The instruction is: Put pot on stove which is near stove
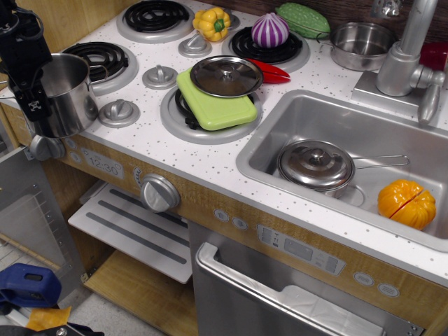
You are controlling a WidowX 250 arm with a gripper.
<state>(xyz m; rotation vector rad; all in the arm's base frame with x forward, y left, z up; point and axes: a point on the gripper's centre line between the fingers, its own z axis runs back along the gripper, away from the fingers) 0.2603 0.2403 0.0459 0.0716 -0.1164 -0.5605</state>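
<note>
Your end effector is at the pot rim at the counter's left front corner, beside the stove burner. If it has hold of the pot, a careless release here may tip the pot off the edge.

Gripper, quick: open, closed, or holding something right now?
Gripper: cannot be told. It sits at the left side of the pot, at the stove front-left corner, but its fingers' closure isn't visible.
</note>
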